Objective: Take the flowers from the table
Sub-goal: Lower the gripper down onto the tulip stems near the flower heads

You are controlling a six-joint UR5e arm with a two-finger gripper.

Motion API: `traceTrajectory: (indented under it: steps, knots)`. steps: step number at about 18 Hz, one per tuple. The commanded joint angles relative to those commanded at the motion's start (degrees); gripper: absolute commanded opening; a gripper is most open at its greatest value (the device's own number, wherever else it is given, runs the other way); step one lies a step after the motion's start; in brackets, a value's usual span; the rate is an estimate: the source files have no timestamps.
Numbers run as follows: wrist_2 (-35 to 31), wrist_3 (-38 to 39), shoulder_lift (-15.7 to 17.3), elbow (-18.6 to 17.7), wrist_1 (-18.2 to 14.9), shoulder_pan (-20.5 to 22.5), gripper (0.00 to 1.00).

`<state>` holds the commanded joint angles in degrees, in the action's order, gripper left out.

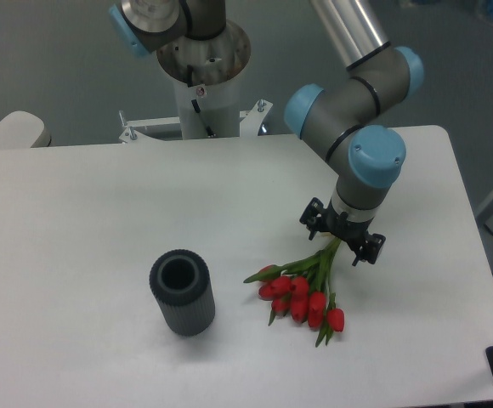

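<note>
Flowers (302, 293) lying on the white bench (76, 221), to the right of the dark grey ribbed vase (182, 292) and apart from it. Red tulip heads bunched at the end nearer the vase and toward the bench's front edge, with one long green leaf reaching out toward the vase. Green stems running up and to the right, away from the vase, toward the jaws (342, 237). Jaws down low over the stems, one dark finger on each side of the stems, though whether the stem tips sit between them, just under them or farther back cannot be told from this angle. Jaws wide apart, straddling the stems without pressing on them. Blooms still flat on the bench, nothing lifted. Arm (361, 102) with pale blue joint caps bending down over the far right of the bench, well right of the vase. Vase upright with its open mouth facing up, standing alone left of the bouquet
</note>
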<state>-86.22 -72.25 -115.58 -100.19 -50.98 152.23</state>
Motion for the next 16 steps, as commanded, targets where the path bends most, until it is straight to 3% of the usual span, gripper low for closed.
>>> traceTrajectory:
  steps: [6, 16]
  knots:
    - [0.0, 0.3, 0.1, -3.3, 3.4, -0.2, 1.0]
    - [0.0, 0.6, -1.1, -3.9, 6.0, -0.9, 1.0]
